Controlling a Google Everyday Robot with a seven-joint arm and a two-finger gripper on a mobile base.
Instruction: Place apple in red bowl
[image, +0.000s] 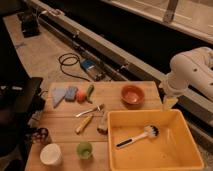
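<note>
The apple is a small orange-red fruit on the wooden table, between a blue sponge and a long green vegetable at the back left. The red bowl stands empty at the back of the table, right of centre. My gripper hangs from the white arm beyond the table's right back corner, above the far edge of the yellow tub, well right of the bowl and far from the apple. Nothing shows in it.
A big yellow tub with a dish brush fills the table's right front. A small green cup, a white cup, a fork, a yellow-handled utensil and a blue cloth lie on the left half.
</note>
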